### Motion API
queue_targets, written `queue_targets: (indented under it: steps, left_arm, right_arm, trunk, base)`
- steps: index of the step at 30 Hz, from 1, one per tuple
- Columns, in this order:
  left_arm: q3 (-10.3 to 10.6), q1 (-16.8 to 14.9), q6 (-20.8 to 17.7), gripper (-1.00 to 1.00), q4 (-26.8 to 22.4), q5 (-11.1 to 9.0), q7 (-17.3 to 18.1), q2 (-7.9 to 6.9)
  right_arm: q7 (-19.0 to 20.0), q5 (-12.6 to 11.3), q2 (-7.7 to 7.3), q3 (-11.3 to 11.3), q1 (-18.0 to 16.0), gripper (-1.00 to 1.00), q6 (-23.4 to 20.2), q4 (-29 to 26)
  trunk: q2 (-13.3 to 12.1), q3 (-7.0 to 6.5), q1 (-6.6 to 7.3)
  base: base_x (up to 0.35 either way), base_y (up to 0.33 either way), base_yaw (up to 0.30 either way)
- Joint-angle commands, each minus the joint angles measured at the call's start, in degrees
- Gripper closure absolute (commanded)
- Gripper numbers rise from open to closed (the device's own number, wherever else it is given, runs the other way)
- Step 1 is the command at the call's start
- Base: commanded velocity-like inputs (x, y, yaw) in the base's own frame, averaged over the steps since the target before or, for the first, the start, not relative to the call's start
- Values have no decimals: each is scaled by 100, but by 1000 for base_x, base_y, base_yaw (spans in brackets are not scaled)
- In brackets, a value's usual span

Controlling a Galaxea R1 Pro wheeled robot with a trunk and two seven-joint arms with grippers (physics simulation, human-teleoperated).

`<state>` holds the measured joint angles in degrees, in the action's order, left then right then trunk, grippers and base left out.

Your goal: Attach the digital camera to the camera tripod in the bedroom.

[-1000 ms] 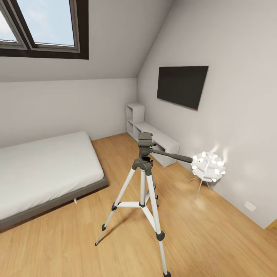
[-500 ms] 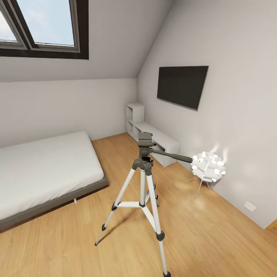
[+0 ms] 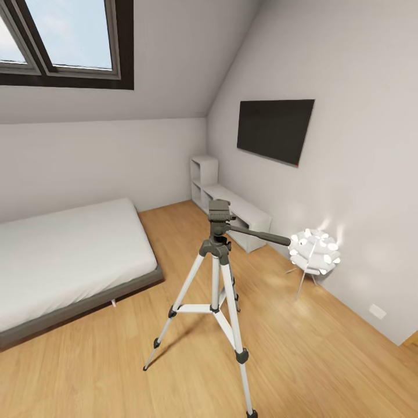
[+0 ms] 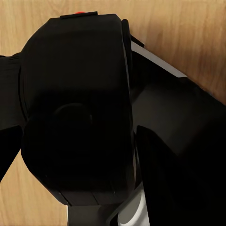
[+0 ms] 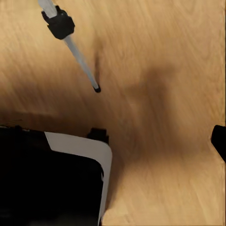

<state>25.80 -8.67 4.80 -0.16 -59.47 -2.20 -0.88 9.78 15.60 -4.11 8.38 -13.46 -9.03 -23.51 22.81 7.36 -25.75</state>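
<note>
One digital camera (image 4: 75, 113) in left gripper; camera tripod (image 3: 217, 278) upright

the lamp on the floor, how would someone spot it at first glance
Find the black TV on the right wall and look down to the wood floor below it. The lamp stands there by the wall, right of the camera tripod. It alone glows: a ball of white petals on thin legs.

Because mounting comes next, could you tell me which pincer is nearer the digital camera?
Left: the digital camera sits between its fingers; the right faces floor near the camera tripod.
</note>
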Motion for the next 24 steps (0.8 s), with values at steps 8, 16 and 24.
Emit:
queue_targets:
  steps: [8, 16, 24]
  left_arm:
    - [48, -3, 12, 100, -2, 7, -17, 7]
    - [55, -3, 12, 100, -2, 13, -17, 9]
    - [56, -3, 12, 100, -2, 19, -16, 9]
  right_arm:
    - [184, -191, 9, 49, 1, -100, -2030, -2480]
    - [600, -398, -19, 27, -12, -100, -2756, -4067]
    - [1352, -462, -16, 20, -342, -100, -3540, -4966]
  trunk:
    - [11, 12, -3]
    - [11, 12, -3]
    - [11, 12, -3]
  base:
    - [0, 0, 0]
    - [0, 0, 0]
    - [0, 0, 0]
